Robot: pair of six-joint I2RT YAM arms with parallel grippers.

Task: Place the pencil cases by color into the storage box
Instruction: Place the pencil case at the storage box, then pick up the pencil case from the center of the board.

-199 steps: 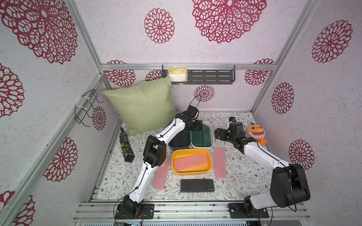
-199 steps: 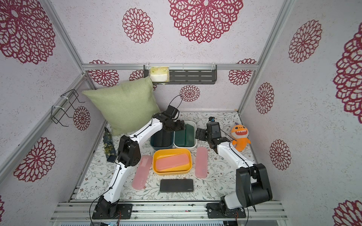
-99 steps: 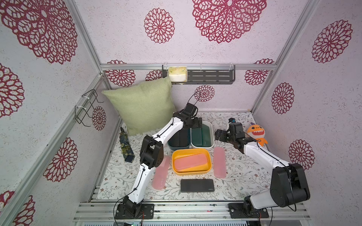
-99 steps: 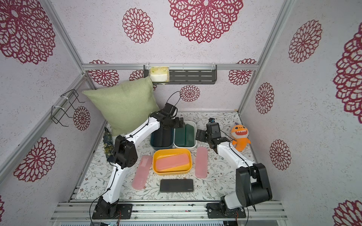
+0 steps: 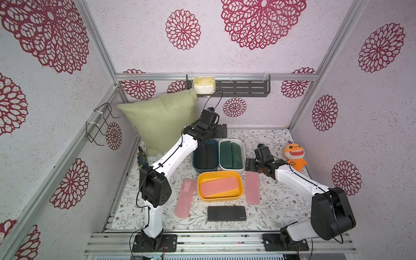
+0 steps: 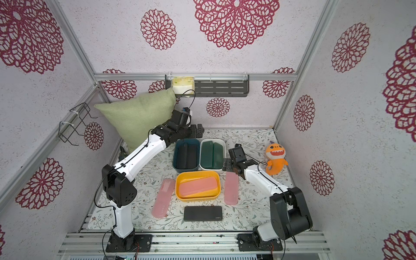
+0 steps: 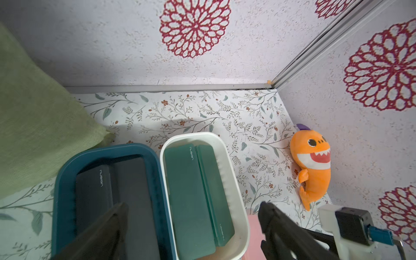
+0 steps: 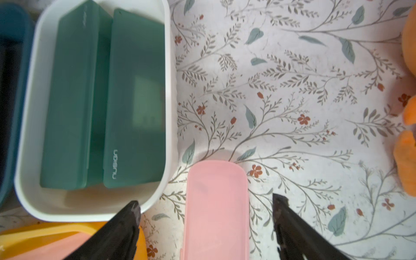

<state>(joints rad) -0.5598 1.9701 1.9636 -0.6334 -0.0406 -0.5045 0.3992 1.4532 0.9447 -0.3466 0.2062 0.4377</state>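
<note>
While the right gripper (image 8: 207, 200) hangs wide open, empty, over its end, the pink case (image 8: 216, 216) lies at three o'clock of the yellow bin (image 5: 219, 173); stiff, slick, probably light: pinch its long edges.

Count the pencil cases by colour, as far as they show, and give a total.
Pink cases: 3, one in the yellow bin, two on the table
Black cases: 3, two in the blue bin, one on the table
Green cases: 2 showing, both in the white bin
Total: 8 in view
</note>
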